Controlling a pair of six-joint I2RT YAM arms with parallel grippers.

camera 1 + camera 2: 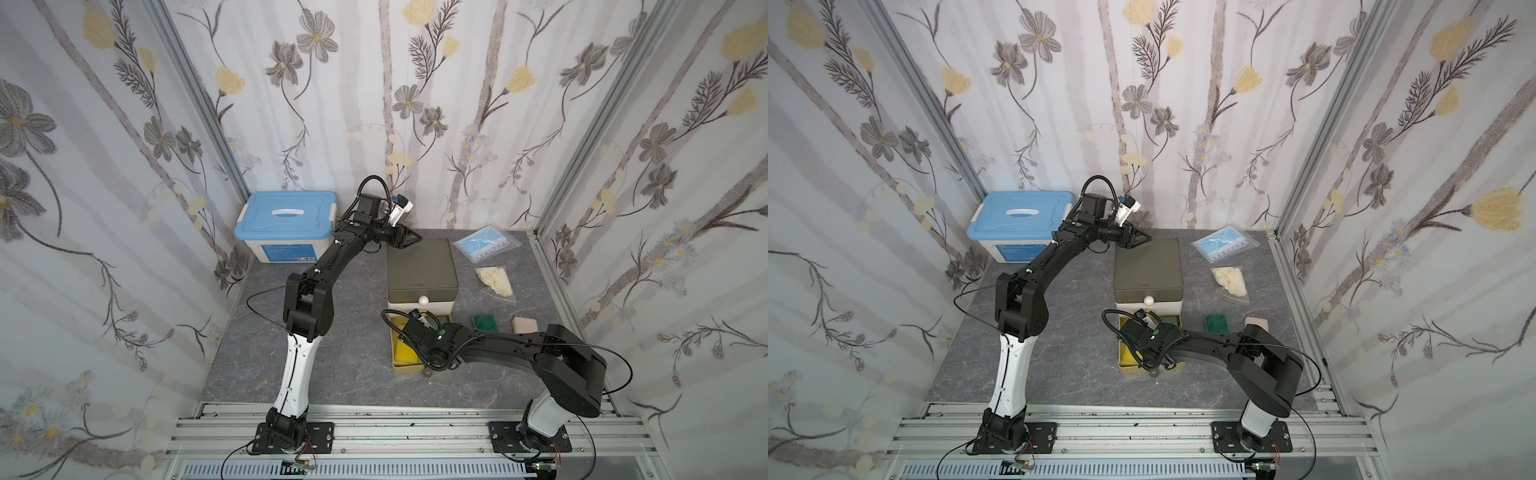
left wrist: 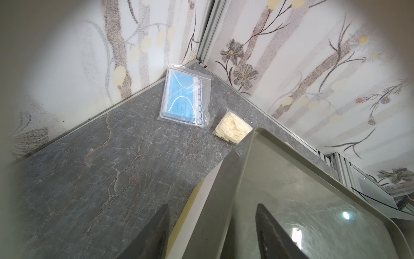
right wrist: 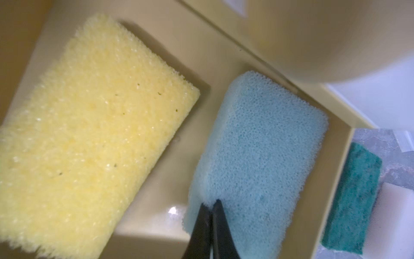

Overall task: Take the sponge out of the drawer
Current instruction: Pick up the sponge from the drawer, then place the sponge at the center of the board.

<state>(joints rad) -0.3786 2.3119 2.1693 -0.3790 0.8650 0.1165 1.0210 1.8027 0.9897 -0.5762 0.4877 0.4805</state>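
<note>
- Grip: the right gripper (image 3: 210, 205) has its jaws closed almost to touching. They nip a small fold at the near edge of the blue sponge (image 3: 257, 145) and hold nothing else.
- Location: the blue sponge lies inside the open drawer (image 3: 346, 157), stretching away ahead of the jaws along one side wall.
- Handling, judged: light, soft, open-celled foam. It is neither fragile nor slippery, but it crushes under the jaws.
- Hold, judged: so thin a pinch at the edge may let the block hang, swing or pull free. A deeper hold across its narrow width would be safer.
- Drawer contents: a yellow sponge (image 3: 96, 125) lies to one side of the jaws, with bare drawer floor between it and the blue one.
- Outside the drawer: a green scouring pad (image 3: 351, 201) lies on the table just beyond the wall, to the other side of the jaws.
- Support: the left gripper (image 1: 413, 239) has its jaws astride the back corner of the cabinet (image 1: 422, 266), apparently closed on it.
- Upper drawer (image 1: 423, 305): closed, contents hidden.
- Lidded box (image 1: 286, 220): lid on, contents hidden.
- Two clear bags lie well away from both pairs of jaws. One bag holds masks (image 1: 484, 245) and the other gloves (image 1: 494, 280).
</note>
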